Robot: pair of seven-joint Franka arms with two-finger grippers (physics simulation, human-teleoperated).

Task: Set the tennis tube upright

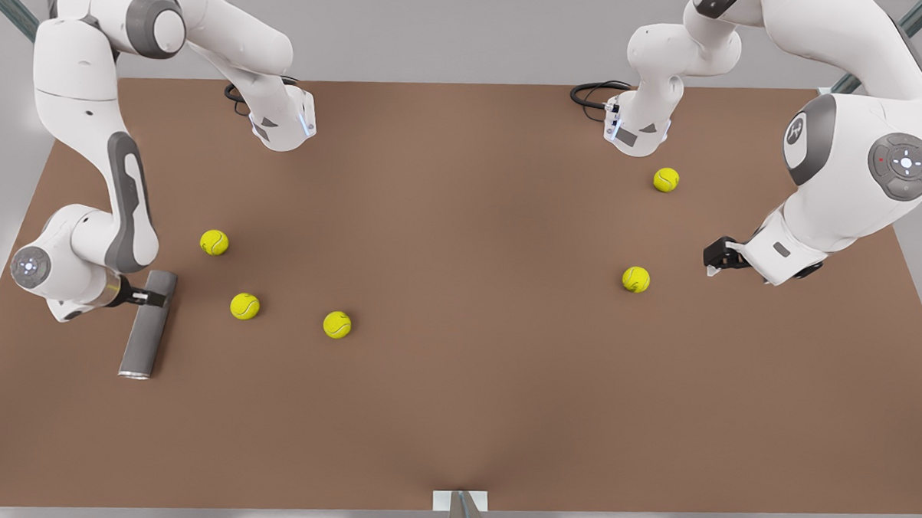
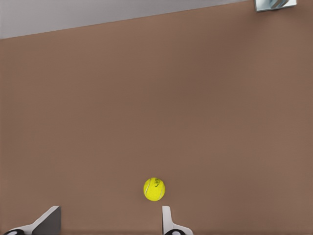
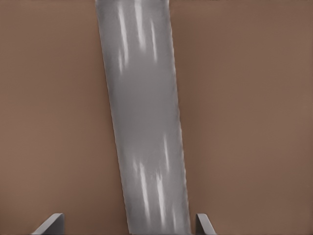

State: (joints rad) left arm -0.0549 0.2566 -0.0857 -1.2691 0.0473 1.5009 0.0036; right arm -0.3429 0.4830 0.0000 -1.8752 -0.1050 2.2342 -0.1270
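The tennis tube (image 1: 145,332) lies flat on the brown table (image 1: 456,412) at the front view's left, its silver rim (image 1: 135,373) at the near end. My right gripper (image 1: 151,298) hangs over the tube's far half, open. In the right wrist view the grey tube (image 3: 144,122) runs between the two spread fingertips (image 3: 51,223), nearer to one of them; whether they touch it I cannot tell. My left gripper (image 1: 715,260) hovers at the front view's right, open and holding nothing. A tennis ball (image 2: 154,189) lies just ahead of its fingers (image 2: 168,220).
Three tennis balls (image 1: 214,242) (image 1: 245,306) (image 1: 337,324) lie beside the tube toward the table's middle. Two more (image 1: 636,279) (image 1: 665,179) lie near the left gripper. Both arm bases (image 1: 282,122) (image 1: 638,127) stand at the far edge.
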